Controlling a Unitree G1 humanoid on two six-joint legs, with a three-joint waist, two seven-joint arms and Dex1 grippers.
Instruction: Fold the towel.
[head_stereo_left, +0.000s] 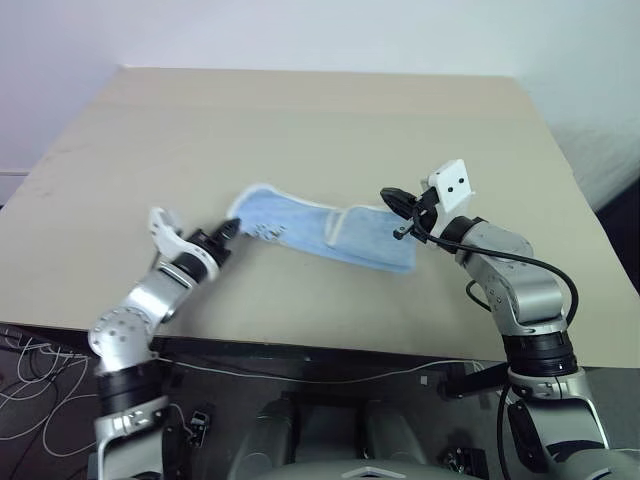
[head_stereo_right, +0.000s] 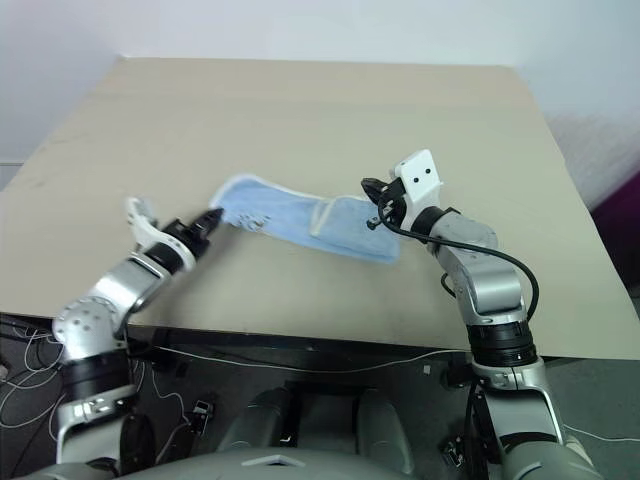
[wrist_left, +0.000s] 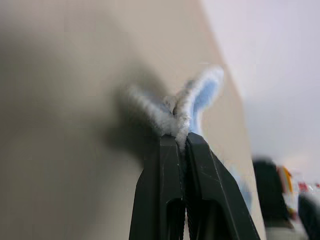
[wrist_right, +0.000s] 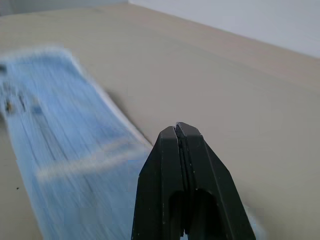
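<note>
Blue towel (head_stereo_left: 325, 231) lies stretched across the tan table (head_stereo_left: 300, 120); the left gripper (wrist_left: 176, 137) pinches its white-edged corner, the right gripper (wrist_right: 178, 126) is closed and empty.

Beige table (head_stereo_left: 300, 120), white wall behind; cables (head_stereo_left: 30, 390) below front edge.

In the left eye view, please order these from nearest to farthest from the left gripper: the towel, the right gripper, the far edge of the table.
1. The towel: its left corner is pinched in the left gripper.
2. The right gripper: at the towel's other end, to the right.
3. The table's far edge: well beyond both, at the back.
</note>
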